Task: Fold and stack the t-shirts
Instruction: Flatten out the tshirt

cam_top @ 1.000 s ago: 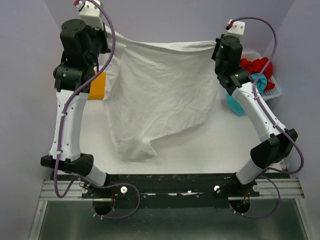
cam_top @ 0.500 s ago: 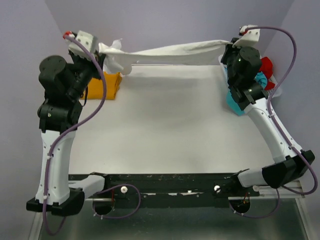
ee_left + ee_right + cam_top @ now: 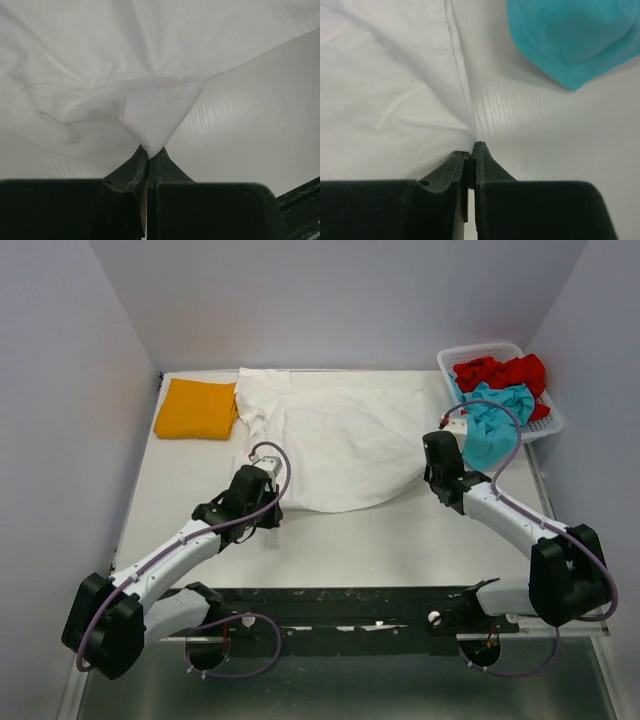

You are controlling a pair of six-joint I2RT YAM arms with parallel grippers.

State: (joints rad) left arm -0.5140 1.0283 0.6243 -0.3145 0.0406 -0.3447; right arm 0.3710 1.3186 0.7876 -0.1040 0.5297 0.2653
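While left gripper [image 3: 148, 150] and right gripper [image 3: 471, 146] clamp the spread white t-shirt [image 3: 340, 435] along its six-o'clock edge, laying it down toward six o'clock seems next.

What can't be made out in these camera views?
- Top external: fingertips of left end effector and right end effector, hidden under wrists.
- Right wrist: teal cloth shirt, cut off by top edge.
- Left wrist: white cloth t-shirt, outline runs past frame.
- Top external: shirt count in white lattice basket, bunched.
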